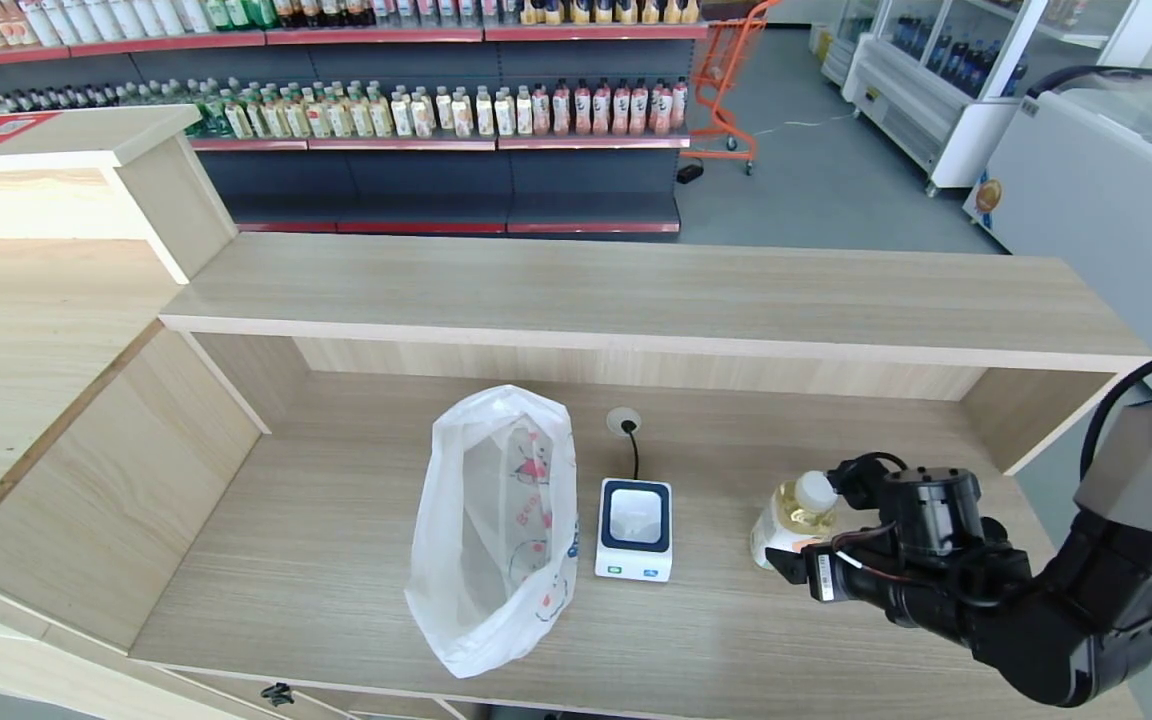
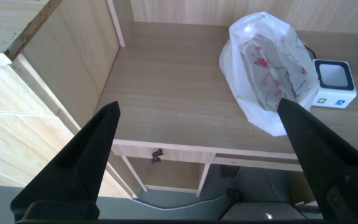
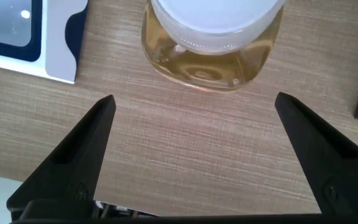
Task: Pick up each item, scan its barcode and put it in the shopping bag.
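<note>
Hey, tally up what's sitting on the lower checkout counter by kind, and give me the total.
Shopping bag: 1
Barcode scanner: 1
Bottle: 1
Black item: 1
Total: 4

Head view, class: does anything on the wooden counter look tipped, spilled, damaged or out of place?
Nothing stands out. The white plastic shopping bag stands open, the white-and-navy barcode scanner lies flat beside it, and the clear white-capped bottle of yellow liquid stands upright, no spill around it. The right claw hangs open near it.
</note>
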